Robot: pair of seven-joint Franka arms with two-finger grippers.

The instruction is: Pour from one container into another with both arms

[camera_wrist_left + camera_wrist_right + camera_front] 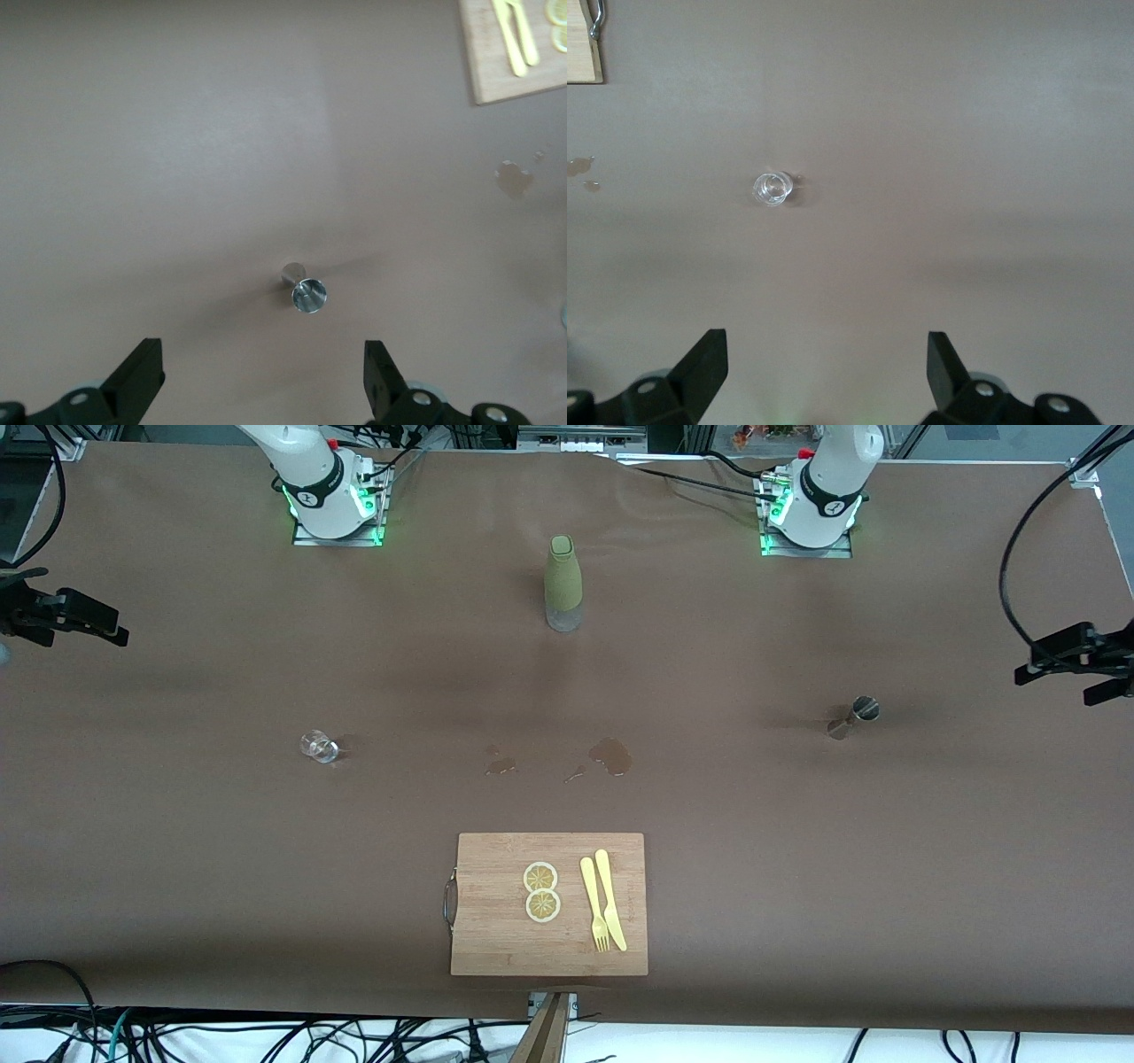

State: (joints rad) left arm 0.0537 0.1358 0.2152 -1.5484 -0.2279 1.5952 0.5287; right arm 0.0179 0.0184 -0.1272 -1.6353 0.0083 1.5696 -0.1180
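Note:
A small clear glass (319, 746) stands toward the right arm's end of the table and shows in the right wrist view (772, 189). A metal jigger (859, 713) stands toward the left arm's end, also seen in the left wrist view (308, 294). My left gripper (264, 381) hangs high over the table by the jigger, open and empty. My right gripper (827, 376) hangs high by the glass, open with nothing between its fingers. In the front view the right arm's base (310, 469) and the left arm's base (833, 478) show; both hands are in view there.
A green bottle (563, 584) stands between the bases. A wooden cutting board (496, 939) near the front edge carries two lemon slices (541, 891), a yellow fork (594, 903) and knife (611, 899). Wet stains (611, 755) mark the table's middle. My black grippers hang at both ends.

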